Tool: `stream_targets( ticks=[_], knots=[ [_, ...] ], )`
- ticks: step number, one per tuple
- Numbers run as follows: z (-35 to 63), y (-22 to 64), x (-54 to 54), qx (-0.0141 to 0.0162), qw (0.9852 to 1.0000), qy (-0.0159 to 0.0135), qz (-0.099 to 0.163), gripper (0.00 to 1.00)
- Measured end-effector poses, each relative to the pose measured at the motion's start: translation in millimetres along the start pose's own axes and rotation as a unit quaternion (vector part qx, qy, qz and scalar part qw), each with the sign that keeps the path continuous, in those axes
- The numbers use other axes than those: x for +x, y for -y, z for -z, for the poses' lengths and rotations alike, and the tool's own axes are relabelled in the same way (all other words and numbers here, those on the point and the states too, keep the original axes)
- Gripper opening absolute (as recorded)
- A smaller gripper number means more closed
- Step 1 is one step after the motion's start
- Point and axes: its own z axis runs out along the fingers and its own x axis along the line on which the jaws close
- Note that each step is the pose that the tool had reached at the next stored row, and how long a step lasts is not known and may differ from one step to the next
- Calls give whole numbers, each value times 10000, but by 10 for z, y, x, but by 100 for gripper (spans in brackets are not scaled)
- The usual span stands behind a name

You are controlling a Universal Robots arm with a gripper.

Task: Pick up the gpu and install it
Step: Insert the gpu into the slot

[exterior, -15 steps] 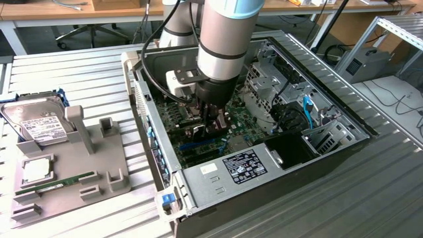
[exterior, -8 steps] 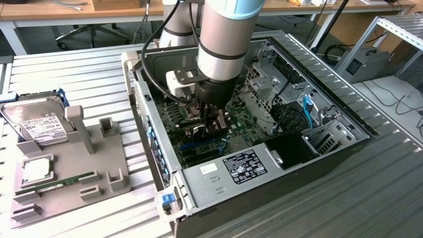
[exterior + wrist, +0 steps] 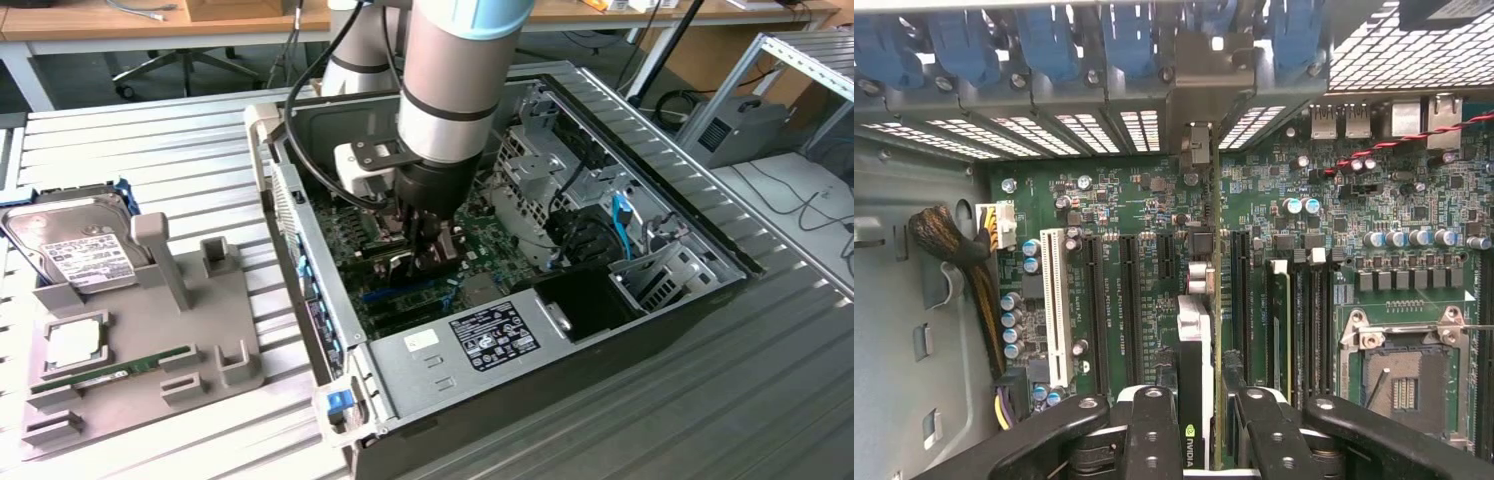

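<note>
Gripper [image 3: 430,265] seemingly low inside computer case [image 3: 400,365]

Exterior camera: set high and back, angled down onto the open computer case [image 3: 441,350] on the slatted table [image 3: 747,420]. Wrist camera: on my arm, looking past my gripper [image 3: 1199,440], close over the motherboard [image 3: 1144,200]. Both views share that board inside the case.

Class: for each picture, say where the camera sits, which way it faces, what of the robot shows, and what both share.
Exterior view: off the arm, above, looking down into the open computer case; arm and gripper show.
Wrist view: on the wrist, facing the motherboard; gripper holds the gpu.
Shared: motherboard, gripper.
</note>
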Motion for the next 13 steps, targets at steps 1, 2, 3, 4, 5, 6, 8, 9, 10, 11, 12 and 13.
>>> stream_targets(
  ticks=[1, 2, 3, 4, 5, 6, 8, 9, 10, 11, 12, 13],
  knots=[
    [-1, 0, 0, 0, 10000, 1, 0, 27],
    [-2, -2, -2, 1, 10000, 2, 0, 27],
    [-2, -3, -2, 1, 10000, 2, 0, 27],
    [-2, -4, -2, 0, 10000, 2, 0, 27],
    [-1, -10, -3, 0, 10000, 1, -1, 27],
    [-1, -15, -2, 0, 10000, 1, -1, 27],
    [-2, -24, -1, 0, 10000, 2, 0, 27],
    [-2, -25, -1, 0, 10000, 1, 0, 27],
    [-2, -25, -1, 0, 10000, 1, 0, 27],
    [-2, -25, -1, 0, 10000, 2, 1, 27],
    [-2, -25, -1, 0, 10000, 1, 0, 27],
    [-2, -26, -1, 0, 10000, 1, 0, 27]
  ],
)
